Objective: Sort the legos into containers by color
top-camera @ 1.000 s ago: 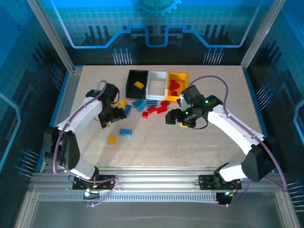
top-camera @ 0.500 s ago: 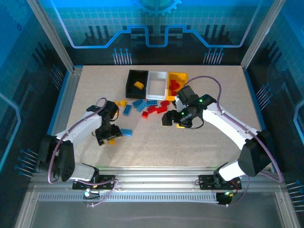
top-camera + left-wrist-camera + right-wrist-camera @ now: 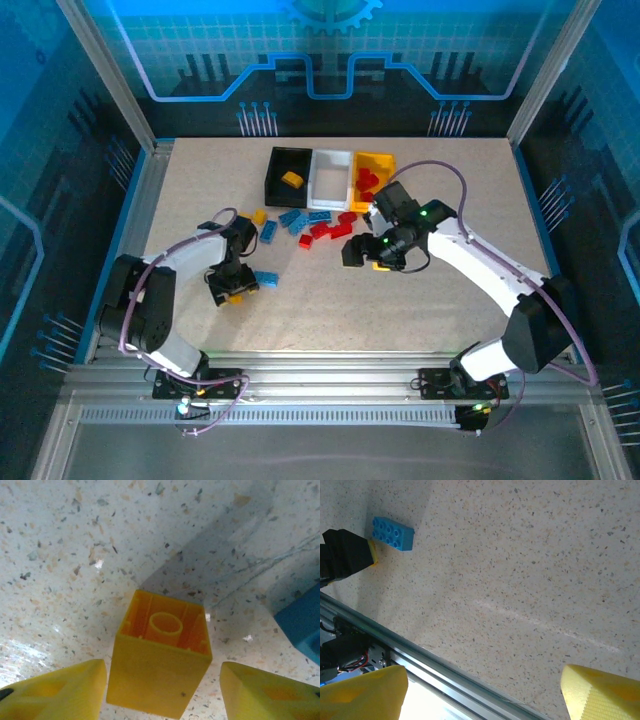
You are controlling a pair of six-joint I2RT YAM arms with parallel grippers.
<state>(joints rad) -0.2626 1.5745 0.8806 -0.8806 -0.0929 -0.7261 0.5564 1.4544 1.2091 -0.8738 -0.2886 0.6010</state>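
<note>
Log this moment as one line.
left jaws: open, astride yellow brick | right jaws: open, empty | loose bricks on table

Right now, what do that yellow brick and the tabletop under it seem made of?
Yellow brick: likely moulded plastic, smooth, faintly glossy, hollow with a round inner tube. Tabletop: speckled, stone-like composite or laminate, judging by flecks and shiny glints; unsure which.

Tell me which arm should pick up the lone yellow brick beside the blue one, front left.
Left. The left gripper sits over that yellow brick, a finger on each side, jaws open. The right gripper hangs open farther off, near the red bricks.
</note>
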